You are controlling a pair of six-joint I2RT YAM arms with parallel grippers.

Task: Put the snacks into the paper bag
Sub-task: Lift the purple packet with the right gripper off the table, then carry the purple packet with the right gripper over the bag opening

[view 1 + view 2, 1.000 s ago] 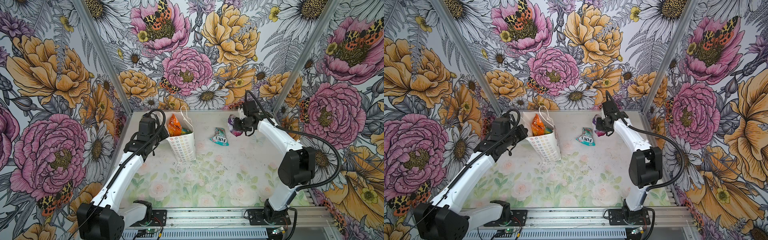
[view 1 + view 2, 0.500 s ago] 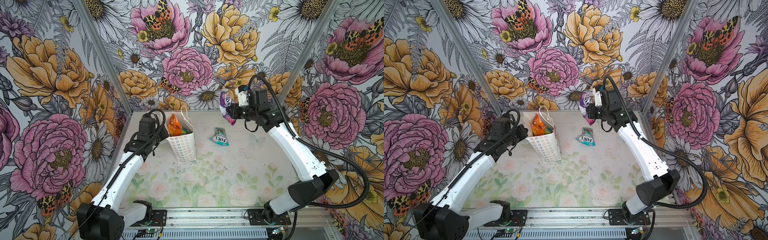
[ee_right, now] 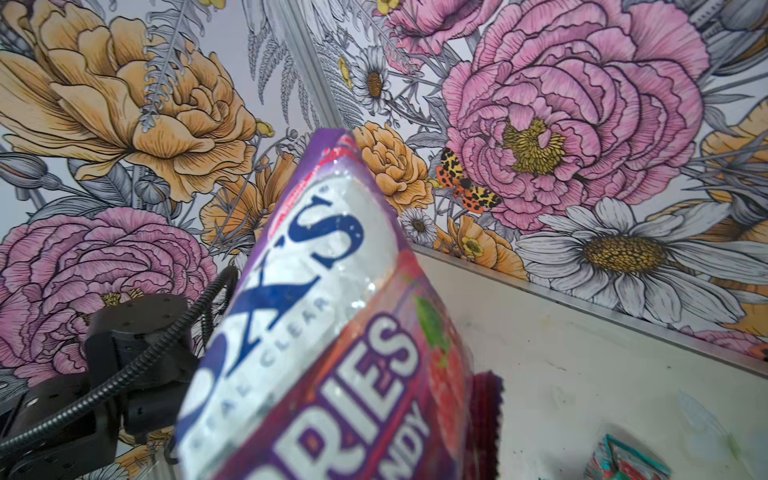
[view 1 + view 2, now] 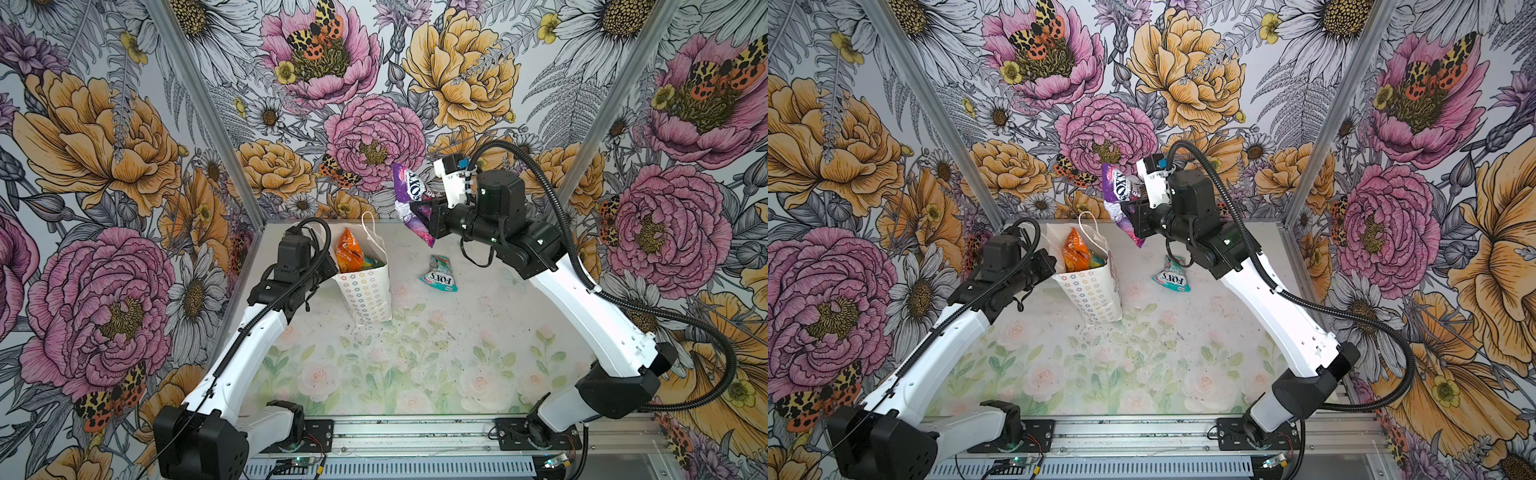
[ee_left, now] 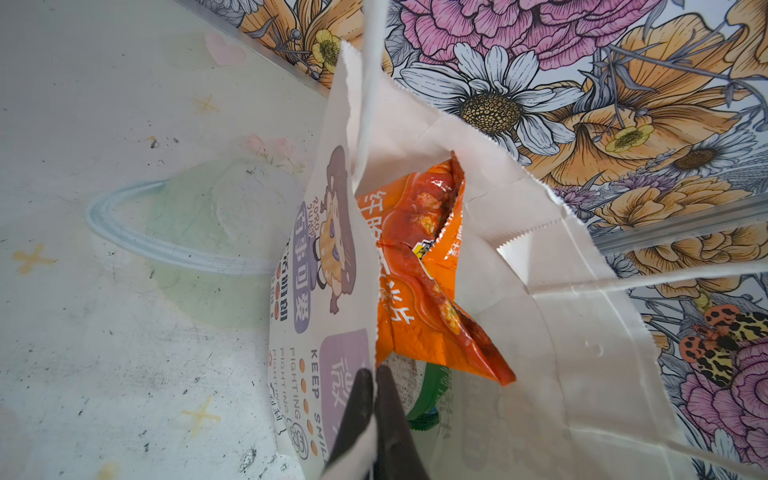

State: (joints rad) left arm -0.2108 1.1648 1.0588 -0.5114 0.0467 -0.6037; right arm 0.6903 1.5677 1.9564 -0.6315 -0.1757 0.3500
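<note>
Up in the right end effector (image 4: pixel 426 212), pinched, hangs the purple packet (image 4: pixel 409 189): light, crinkly, slippery, best held by a sealed edge. The left end effector (image 5: pixel 374 376) pinches the rim of the paper bag (image 4: pixel 365 295).

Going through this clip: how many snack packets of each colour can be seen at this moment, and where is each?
purple packet: 1, gripped in the right hand, off the table
teal packet: 1, lying on the table
orange packet: 1, in the paper bag
green packet: 1, in the paper bag
Total: 4 visible; the bag may hide more.
</note>
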